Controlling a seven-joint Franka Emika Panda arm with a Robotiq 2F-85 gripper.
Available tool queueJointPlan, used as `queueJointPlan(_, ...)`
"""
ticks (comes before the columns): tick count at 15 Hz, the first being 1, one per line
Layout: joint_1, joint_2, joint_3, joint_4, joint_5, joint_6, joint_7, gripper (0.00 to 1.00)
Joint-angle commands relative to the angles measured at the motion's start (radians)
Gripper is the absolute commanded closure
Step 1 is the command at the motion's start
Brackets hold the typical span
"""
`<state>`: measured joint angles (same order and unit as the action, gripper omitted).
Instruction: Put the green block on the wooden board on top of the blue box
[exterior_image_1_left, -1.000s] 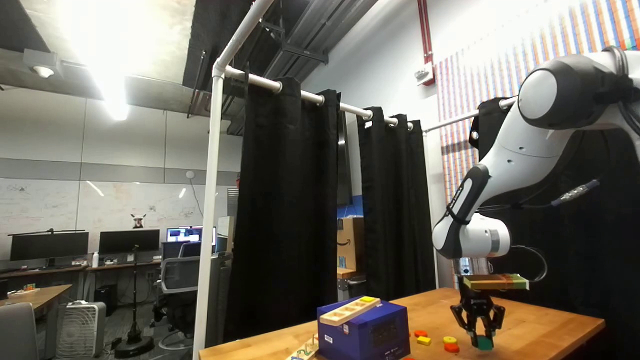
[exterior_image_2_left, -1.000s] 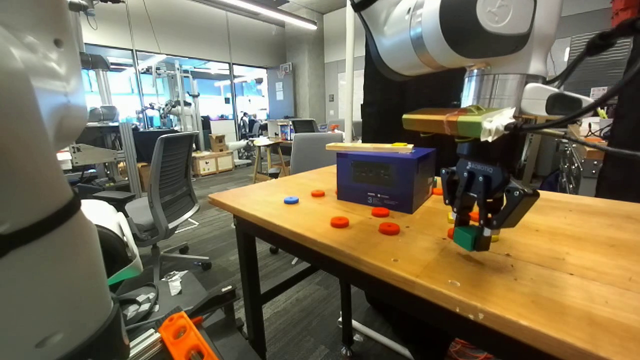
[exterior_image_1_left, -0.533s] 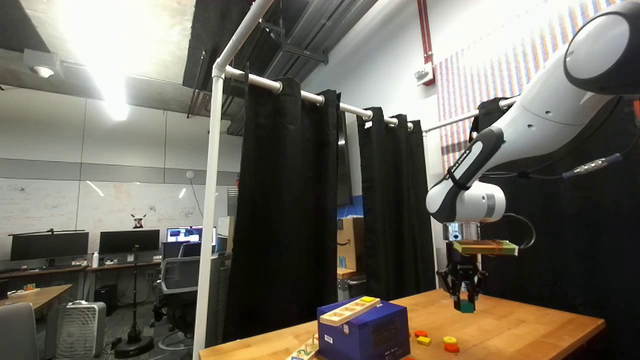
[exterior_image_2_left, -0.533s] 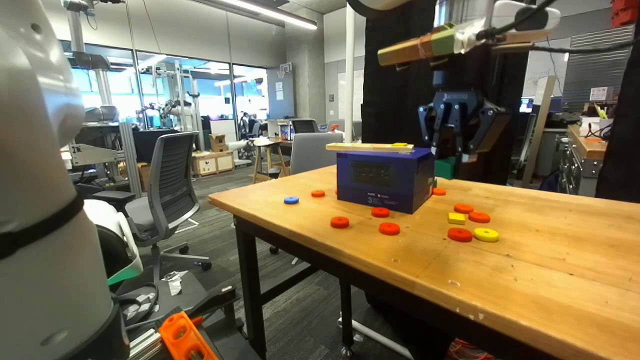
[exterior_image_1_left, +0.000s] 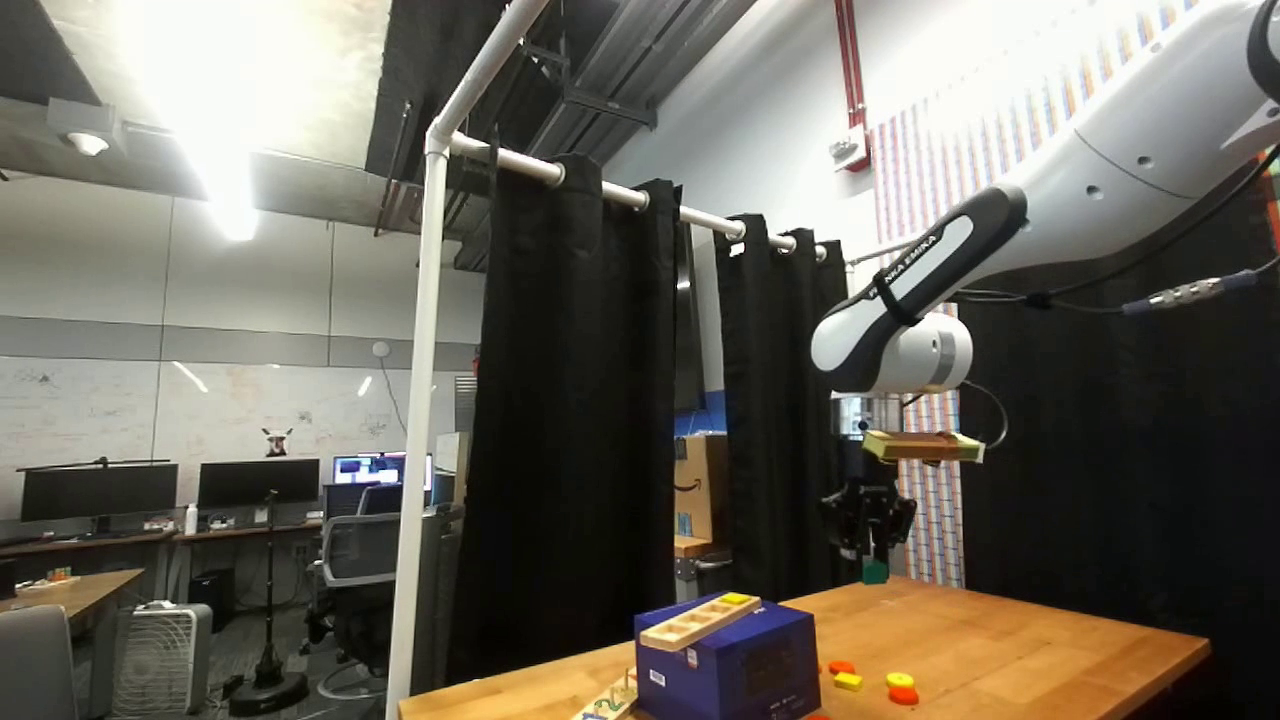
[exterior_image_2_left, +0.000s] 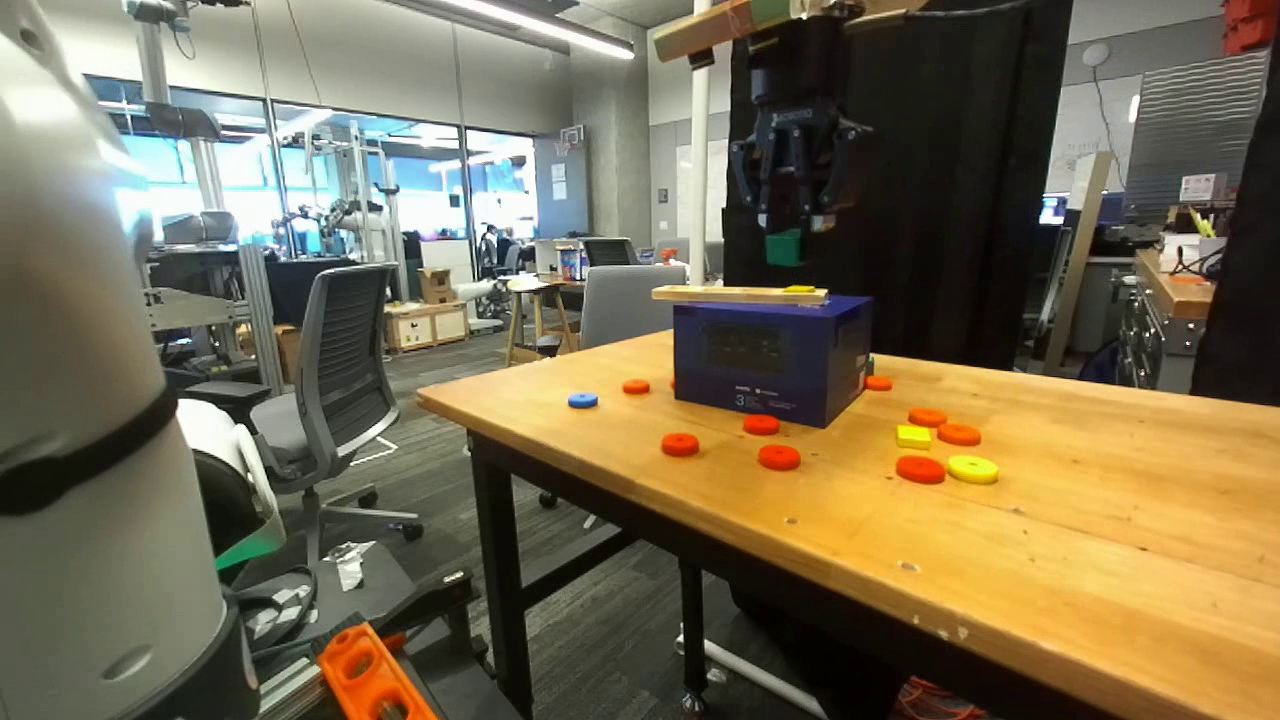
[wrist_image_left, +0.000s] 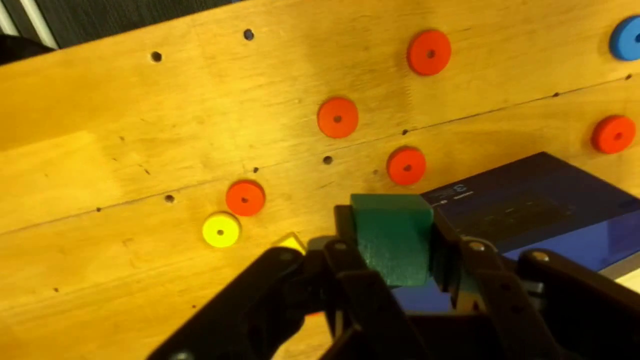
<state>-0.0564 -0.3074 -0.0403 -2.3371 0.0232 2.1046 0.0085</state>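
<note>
The table (exterior_image_2_left: 1100, 540) looks like lightly glossy wood, the wooden board (exterior_image_1_left: 697, 624) matt, the black curtains (exterior_image_1_left: 570, 420) dull cloth

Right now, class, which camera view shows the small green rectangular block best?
The wrist view, because the small green rectangular block appears largest and closest there. In both exterior views it is small, held aloft in the end effector.

1 ceiling light (exterior_image_1_left: 212, 150) glares, blown-out white.
</note>
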Motion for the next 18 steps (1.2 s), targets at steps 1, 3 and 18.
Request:
queueJointPlan(1,0.059,-0.016,0.035,0.022,0.001,-0.016,-0.065,0.85)
queueJointPlan(3,0.084,0.002,0.054,0.039,-0.002,-0.011,-0.078,0.85)
queueJointPlan(18,0.149,0.251,0.113,0.281,-0.033,-0.031,-0.201,0.85)
